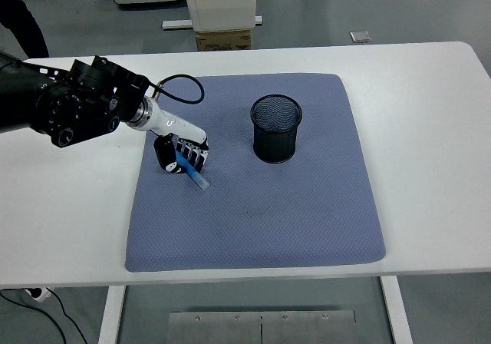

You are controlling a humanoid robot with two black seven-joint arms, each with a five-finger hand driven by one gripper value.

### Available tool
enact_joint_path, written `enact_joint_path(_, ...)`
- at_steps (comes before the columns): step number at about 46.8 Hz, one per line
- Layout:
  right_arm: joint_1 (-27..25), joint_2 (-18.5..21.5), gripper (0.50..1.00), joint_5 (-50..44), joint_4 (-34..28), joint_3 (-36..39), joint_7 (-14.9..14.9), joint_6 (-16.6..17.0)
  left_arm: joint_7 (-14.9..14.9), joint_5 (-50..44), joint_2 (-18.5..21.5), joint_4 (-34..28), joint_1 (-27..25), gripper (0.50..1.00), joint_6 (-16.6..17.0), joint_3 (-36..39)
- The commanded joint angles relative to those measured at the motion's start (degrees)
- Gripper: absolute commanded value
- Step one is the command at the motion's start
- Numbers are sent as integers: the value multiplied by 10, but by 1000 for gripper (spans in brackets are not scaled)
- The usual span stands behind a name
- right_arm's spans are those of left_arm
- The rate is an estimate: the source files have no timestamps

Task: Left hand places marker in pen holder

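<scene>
A blue marker (193, 172) with a pale tip lies slanted on the blue-grey mat (261, 229), its upper end under my left hand (180, 157). The fingers of that hand are curled around the marker's upper end, thumb on the left side. A black mesh pen holder (276, 128) stands upright on the mat, about a hand's width to the right of my hand. My left arm comes in from the left edge over the white table (430, 129). The right arm is out of view.
A black cable (180, 83) loops from the left wrist above the mat's back left corner. Beyond the table's far edge stand a white cabinet and a cardboard box (223, 39). A person's dark leg (19, 14) shows at the top left.
</scene>
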Motion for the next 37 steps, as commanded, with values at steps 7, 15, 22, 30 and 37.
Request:
enact_joint_path(7,0,0,1000,0,0,0,0,0,-3,-1,2,0,-6,500,0,0)
enact_joint_path(15,0,0,1000,0,0,0,0,0,-5,-8,4,0,-12,500,-1,-1)
enact_joint_path(22,0,0,1000,0,0,0,0,0,-5,-11,17,0,-19,500,-1,-3)
enact_joint_path(30,0,0,1000,0,0,0,0,0,-11,-19,17,0,-23,500,-1,-6)
enact_joint_path(37,0,0,1000,0,0,0,0,0,-16,-57,18,0,-30,500,-3,-6)
